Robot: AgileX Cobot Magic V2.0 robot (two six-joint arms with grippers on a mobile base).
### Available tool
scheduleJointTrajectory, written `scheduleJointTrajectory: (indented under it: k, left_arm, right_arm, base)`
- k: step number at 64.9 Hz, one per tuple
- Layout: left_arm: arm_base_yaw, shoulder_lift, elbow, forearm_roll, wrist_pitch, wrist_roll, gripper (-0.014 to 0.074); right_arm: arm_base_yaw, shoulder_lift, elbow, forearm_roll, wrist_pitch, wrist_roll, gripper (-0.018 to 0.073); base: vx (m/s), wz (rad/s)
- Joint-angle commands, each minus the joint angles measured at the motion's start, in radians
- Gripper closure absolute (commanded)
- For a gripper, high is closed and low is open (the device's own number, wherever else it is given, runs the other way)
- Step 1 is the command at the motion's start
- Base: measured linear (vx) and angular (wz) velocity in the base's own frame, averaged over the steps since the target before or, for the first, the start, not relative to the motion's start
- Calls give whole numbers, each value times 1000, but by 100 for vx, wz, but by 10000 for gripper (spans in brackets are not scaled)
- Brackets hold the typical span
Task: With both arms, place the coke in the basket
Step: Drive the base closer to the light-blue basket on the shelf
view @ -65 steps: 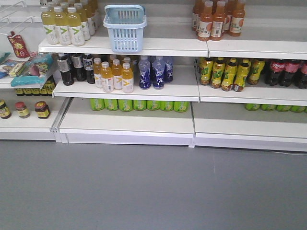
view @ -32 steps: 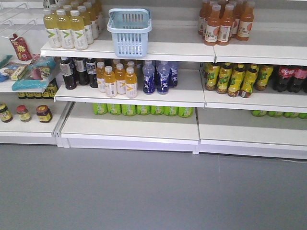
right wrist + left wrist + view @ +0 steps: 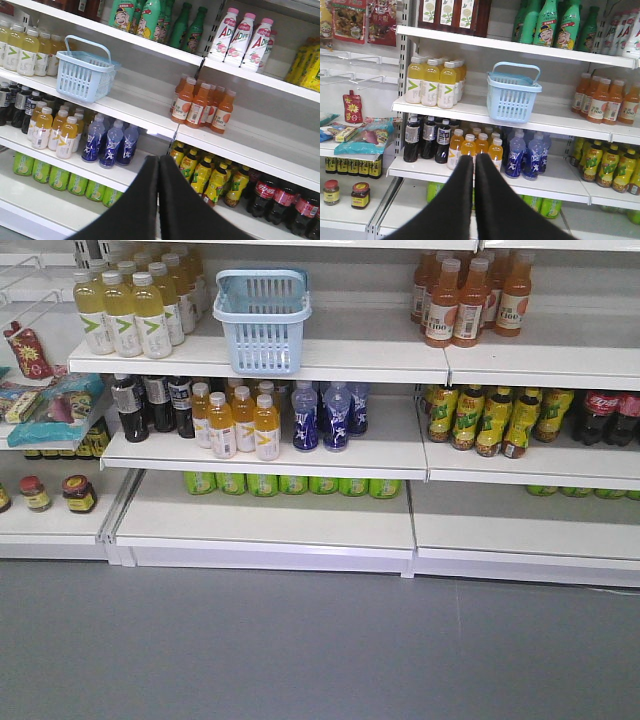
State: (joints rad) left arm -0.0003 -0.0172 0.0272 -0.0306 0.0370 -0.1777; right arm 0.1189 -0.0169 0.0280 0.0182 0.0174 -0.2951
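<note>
White supermarket shelving fills the background; small red-capped, red-labelled plastic bottles of near-black cola stand far right on the middle shelf, well apart from the light blue slotted plastic basket one shelf higher. Judged full, fairly heavy, smooth, slightly yielding: grip at the labelled waist. Left gripper and right gripper fingers sit pressed together, empty; readable: "AD" on white pink-capped bottles, "C100" on orange bottles.

White store shelves with the basket, coke and rows of other bottles
</note>
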Motion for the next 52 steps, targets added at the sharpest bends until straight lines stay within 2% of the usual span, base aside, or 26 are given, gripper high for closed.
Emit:
scheduleJointTrajectory:
  k: [1, 52]
  left_arm:
    - [-6, -9, 13, -2, -75, -1, 603]
    - [-6, -9, 13, -2, -75, -1, 603]
  right_arm:
    - [-8, -10, 13, -7, -72, -10, 568]
    - [-8, -10, 13, -7, -72, -10, 568]
  base:
    - [14, -2]
    - [15, -2]
